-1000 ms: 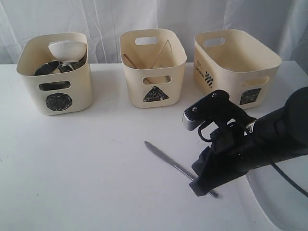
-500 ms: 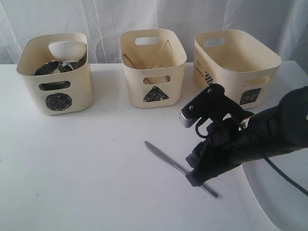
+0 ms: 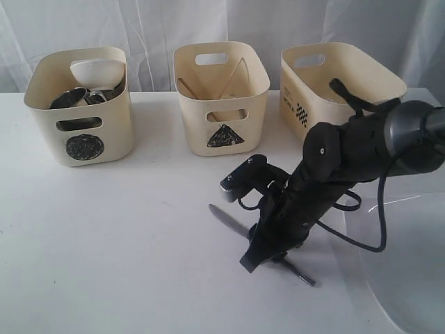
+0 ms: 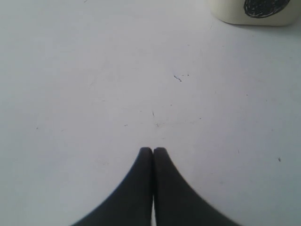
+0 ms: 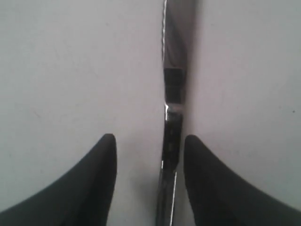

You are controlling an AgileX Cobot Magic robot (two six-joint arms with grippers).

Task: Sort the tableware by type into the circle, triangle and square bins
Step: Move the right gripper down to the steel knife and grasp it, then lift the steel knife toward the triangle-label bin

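A steel knife [image 3: 224,220] lies flat on the white table, its handle end [image 3: 302,276] poking out past my right arm. My right gripper [image 3: 259,259] stands open right over the knife's middle. In the right wrist view the knife [image 5: 172,122] runs between the two fingers, nearer one of them. The circle bin [image 3: 80,104] holds a white bowl [image 3: 96,71] and steel pieces [image 3: 69,97]. Wooden chopsticks [image 3: 189,88] lean inside the triangle bin [image 3: 221,97]. The square bin [image 3: 341,87] stands at the right. A large white plate [image 3: 400,264] lies at the lower right. My left gripper [image 4: 153,149] is shut over bare table.
The three cream bins stand in a row along the back of the table, in front of a white curtain. My right arm's cable [image 3: 368,229] loops over the plate's edge. A corner of the circle bin [image 4: 256,12] shows in the left wrist view.
My right arm has swung left and down over the knife, and its jaws have opened wider. The knife has not moved. The left gripper stays shut.
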